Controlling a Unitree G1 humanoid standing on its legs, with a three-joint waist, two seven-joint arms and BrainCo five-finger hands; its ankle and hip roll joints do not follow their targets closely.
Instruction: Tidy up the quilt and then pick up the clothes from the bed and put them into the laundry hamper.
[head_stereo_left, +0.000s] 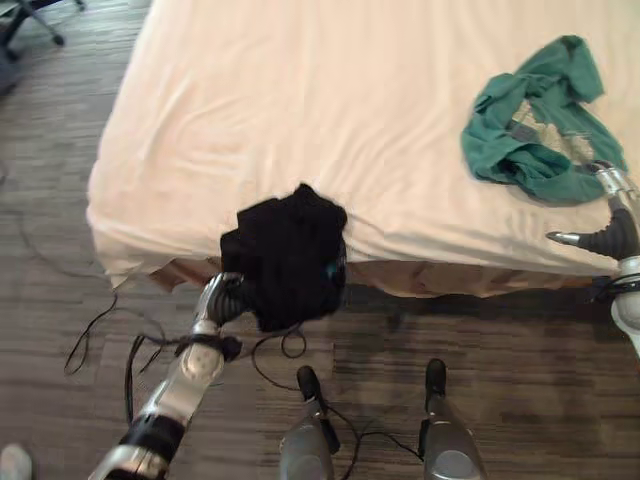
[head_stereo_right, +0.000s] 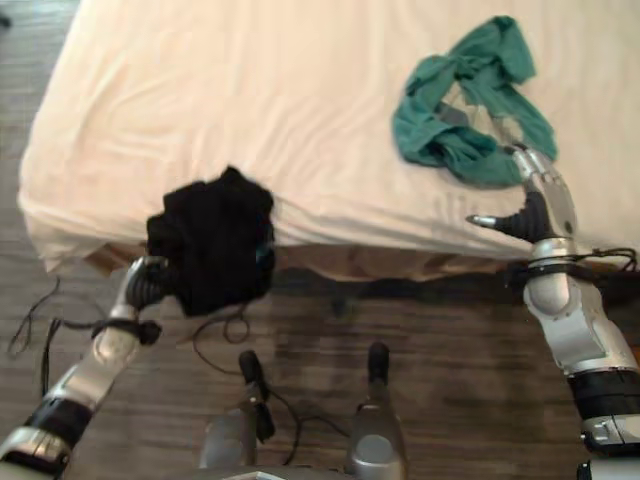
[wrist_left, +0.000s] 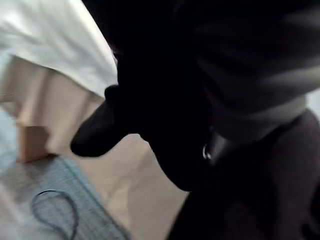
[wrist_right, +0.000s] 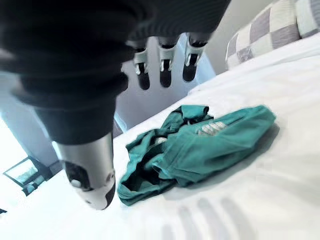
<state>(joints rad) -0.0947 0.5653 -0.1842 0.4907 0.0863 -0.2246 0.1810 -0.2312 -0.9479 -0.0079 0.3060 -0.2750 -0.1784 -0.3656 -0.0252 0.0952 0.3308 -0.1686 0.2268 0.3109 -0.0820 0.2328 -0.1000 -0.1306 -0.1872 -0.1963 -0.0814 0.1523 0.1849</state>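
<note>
Black cloth, a bunched garment (head_stereo_left: 288, 255), is hanging over the near edge of the bed (head_stereo_left: 300, 110), with the robot's left hand (head_stereo_left: 226, 297) reaching into its lower side from the wooden floor (head_stereo_left: 480, 340) side. The fingers are buried in the fabric, gripping it; the left wrist view is offering little beyond dark folds. No writing can be read on the black garment. Across the pale sheet, a crumpled green garment (head_stereo_right: 468, 105) is lying near the bed's right side, a light printed patch among its folds too small to read. The right hand (head_stereo_right: 530, 205) is hovering at the garment's near edge, fingers spread and relaxed, thumb (wrist_right: 89, 172) held apart, holding nothing. A checked pillow (wrist_right: 272, 32) is showing, partly cut off, beyond the green garment in the right wrist view.
</note>
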